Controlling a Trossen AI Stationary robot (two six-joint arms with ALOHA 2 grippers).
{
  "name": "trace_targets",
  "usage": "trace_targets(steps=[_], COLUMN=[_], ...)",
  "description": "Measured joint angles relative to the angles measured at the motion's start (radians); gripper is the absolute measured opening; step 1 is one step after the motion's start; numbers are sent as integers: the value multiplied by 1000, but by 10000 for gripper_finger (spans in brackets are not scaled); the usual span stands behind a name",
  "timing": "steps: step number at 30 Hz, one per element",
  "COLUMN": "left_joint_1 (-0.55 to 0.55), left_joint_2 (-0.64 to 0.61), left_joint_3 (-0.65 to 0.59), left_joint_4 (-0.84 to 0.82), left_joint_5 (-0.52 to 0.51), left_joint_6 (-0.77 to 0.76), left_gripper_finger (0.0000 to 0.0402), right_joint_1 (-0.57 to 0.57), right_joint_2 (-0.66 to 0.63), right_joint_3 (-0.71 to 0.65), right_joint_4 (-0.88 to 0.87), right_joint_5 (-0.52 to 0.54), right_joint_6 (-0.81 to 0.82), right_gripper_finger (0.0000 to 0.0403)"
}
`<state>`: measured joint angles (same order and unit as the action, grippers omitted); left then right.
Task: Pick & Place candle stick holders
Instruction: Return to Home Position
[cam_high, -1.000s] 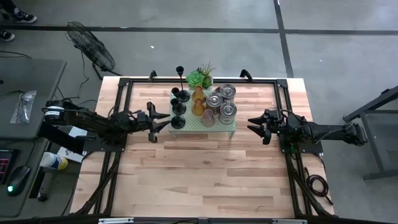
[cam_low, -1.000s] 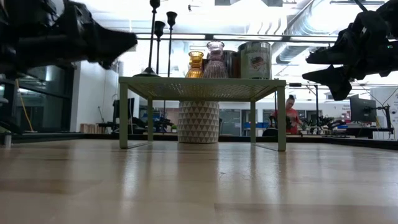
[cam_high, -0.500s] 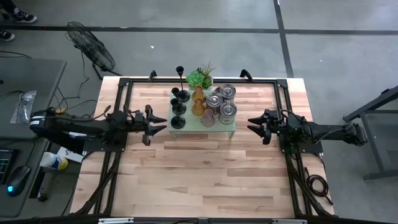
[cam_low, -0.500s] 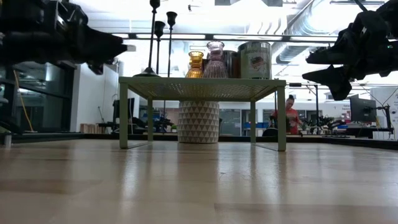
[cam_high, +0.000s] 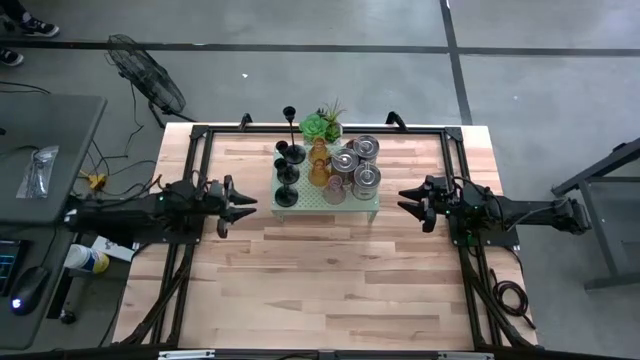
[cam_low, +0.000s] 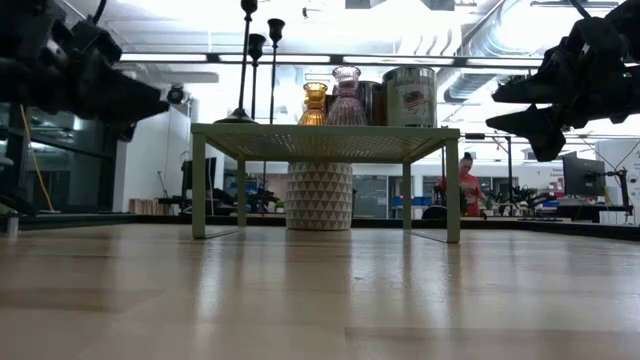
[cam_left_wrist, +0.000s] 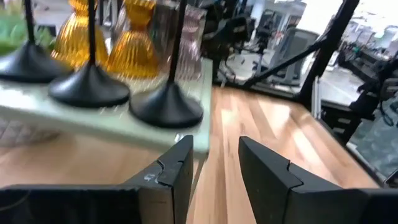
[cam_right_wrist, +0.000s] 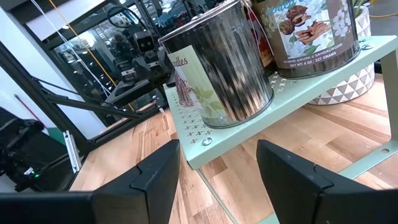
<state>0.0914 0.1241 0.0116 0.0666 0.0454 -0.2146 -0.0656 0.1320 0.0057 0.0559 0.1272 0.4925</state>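
While left gripper (cam_left_wrist: 214, 149) and right gripper (cam_right_wrist: 217, 152) gape empty, black thin-stemmed holders (cam_left_wrist: 166, 109), amber holders (cam_left_wrist: 134, 53) (ribbed, seemingly)

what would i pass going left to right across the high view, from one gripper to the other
left gripper → black candle holders → amber glass holders → silvery cylindrical holders → right gripper. The green plant overlaps the amber ones, so it is left out.

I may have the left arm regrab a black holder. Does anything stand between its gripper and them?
Nothing visible does. The left gripper, open, faces the end of the stand, and the three black holders stand along that edge, nearest it.
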Motion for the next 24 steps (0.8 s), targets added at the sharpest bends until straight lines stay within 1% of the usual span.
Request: trace_targets(steps=[1, 2, 6, 9, 24], left_joint_1=[0, 0, 0, 0, 0], left_joint_2=[-37, -66, -118, -118, -118], left_joint_3=[0, 0, 1, 1, 1], left_joint_4=[-48, -60, -63, -62, -62], left_joint_5=[-4, -17, -34, -33, -35], left_joint_6=[0, -1, 12, 30, 27], left_gripper_finger=[125, 125, 125, 125, 125], right_joint_1=[0, 0, 0, 0, 0], right_joint_2=[0, 0, 0, 0, 0], right_joint_3=[0, 0, 0, 0, 0], right_joint_4=[0, 0, 0, 0, 0], right_joint_5=[0, 0, 0, 0, 0], right_joint_6=[0, 0, 0, 0, 0], right_gripper_finger=[206, 206, 206, 206, 206])
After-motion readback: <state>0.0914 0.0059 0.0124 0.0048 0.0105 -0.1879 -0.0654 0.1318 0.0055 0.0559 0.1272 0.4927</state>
